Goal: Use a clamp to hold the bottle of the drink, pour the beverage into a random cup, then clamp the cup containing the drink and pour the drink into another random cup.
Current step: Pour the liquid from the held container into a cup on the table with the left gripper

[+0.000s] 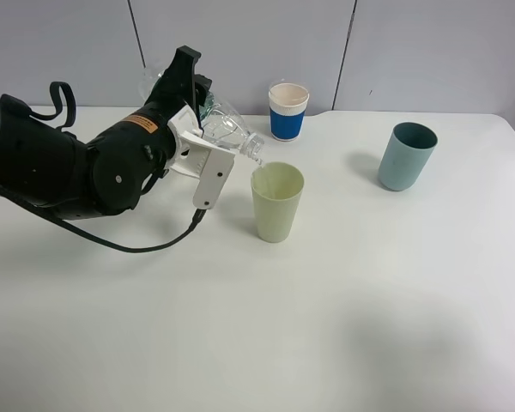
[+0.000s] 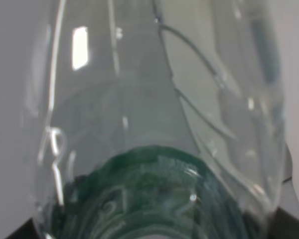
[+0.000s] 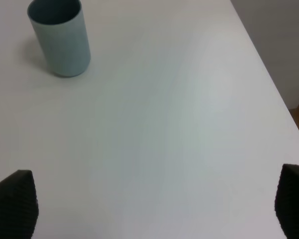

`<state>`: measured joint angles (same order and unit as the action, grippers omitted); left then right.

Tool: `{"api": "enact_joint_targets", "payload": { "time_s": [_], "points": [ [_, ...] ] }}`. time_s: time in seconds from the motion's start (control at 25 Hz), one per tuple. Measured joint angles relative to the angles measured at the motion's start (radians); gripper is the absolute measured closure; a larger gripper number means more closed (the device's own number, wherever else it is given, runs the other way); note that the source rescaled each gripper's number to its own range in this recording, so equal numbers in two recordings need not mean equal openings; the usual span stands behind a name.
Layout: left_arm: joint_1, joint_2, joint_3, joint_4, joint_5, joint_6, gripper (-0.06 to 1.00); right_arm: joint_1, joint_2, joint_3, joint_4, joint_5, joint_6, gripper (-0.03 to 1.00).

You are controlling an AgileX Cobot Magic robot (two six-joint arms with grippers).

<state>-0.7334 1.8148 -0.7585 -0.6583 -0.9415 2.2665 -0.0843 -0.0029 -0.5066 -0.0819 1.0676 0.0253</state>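
Black housing of the left arm enters from the left of the high view. The left gripper (image 1: pixel 189 96) is clenched on the bottle (image 1: pixel 227 129), which is tipped neck-down towards the right. In the left wrist view the clear ribbed wall and green label fill the frame, so the exact seating of the grip cannot be confirmed.

The bottle's mouth sits at the near-left rim of the pale yellow-green cup (image 1: pixel 277 204), over the edge, not the centre. Whether it touches the rim cannot be told. A thin trickle of beverage can be made out, but no level inside the cup.

Findings, in my judgement:
- With the mouth this close to the rim, liquid may run down the outer wall onto the table (image 1: pixel 326 335).
- Any further drop or rightward drift of the neck could push the rim. The tumbler is tall, light and probably near-empty, so it could tip over.
- The thin bottle wall may buckle under the grip, causing a surge or a slip.
- A steeper tilt may make the flow gulp and splash.

Behind the tumbler stands the white cup with blue band (image 1: pixel 288 112), apart from it; a wide swing of the bottle could strike it. The teal tumbler (image 1: pixel 407 156) stands well apart to the right.

The right gripper (image 3: pixel 152 204) hangs released, jaws wide, over bare table, holding nothing.
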Motion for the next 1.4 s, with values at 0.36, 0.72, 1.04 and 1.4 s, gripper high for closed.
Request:
{"api": "enact_joint_targets", "payload": {
  "time_s": [0.36,0.72,1.04,1.4],
  "points": [
    [0.0,0.0,0.0,0.063,-0.018,0.001,0.87,0.0,0.0,0.0,0.0,0.0,0.0,-0.03],
    [0.0,0.0,0.0,0.118,-0.024,0.004,0.87,0.0,0.0,0.0,0.0,0.0,0.0,-0.03],
    [0.0,0.0,0.0,0.154,-0.026,0.06,0.87,0.0,0.0,0.0,0.0,0.0,0.0,-0.03],
    [0.0,0.0,0.0,0.213,-0.049,0.082,0.87,0.0,0.0,0.0,0.0,0.0,0.0,-0.03]
  ]
}}
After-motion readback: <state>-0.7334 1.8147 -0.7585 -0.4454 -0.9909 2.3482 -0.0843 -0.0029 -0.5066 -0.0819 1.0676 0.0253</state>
